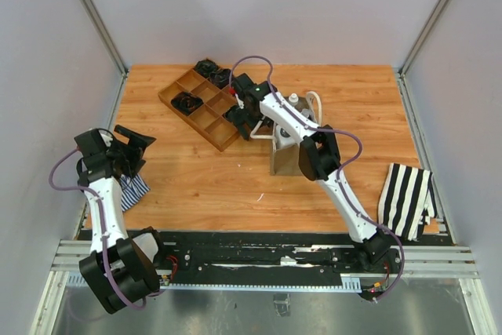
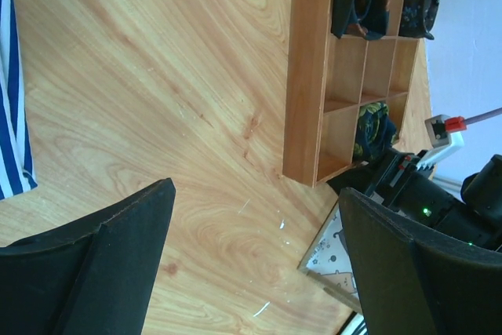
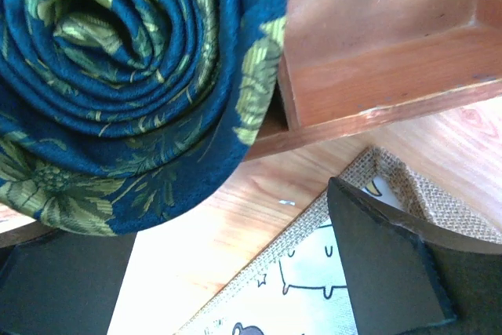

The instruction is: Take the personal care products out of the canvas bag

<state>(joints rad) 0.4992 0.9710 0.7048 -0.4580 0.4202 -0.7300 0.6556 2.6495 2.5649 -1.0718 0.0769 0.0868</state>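
Note:
The canvas bag (image 1: 284,159) stands upright right of centre, with a white rope handle (image 1: 315,103) at its far side. A white-capped bottle top (image 1: 294,100) pokes up at its mouth; a white bottle with a dark round mark also shows. My right gripper (image 1: 249,123) is open and empty, low at the bag's far-left rim beside the wooden tray. In the right wrist view my gripper (image 3: 227,280) is over bare table, with the bag's burlap edge (image 3: 314,217) and printed lining beside the right finger (image 3: 384,272). My left gripper (image 1: 137,143) is open and empty at the table's left, far from the bag (image 2: 328,260).
A wooden divided tray (image 1: 205,111) with dark coiled ties lies at the back left; one blue-green roll (image 3: 133,84) is right above my right gripper. A black-striped cloth (image 1: 408,198) lies at the right edge, and a blue-striped cloth (image 1: 133,191) under the left arm.

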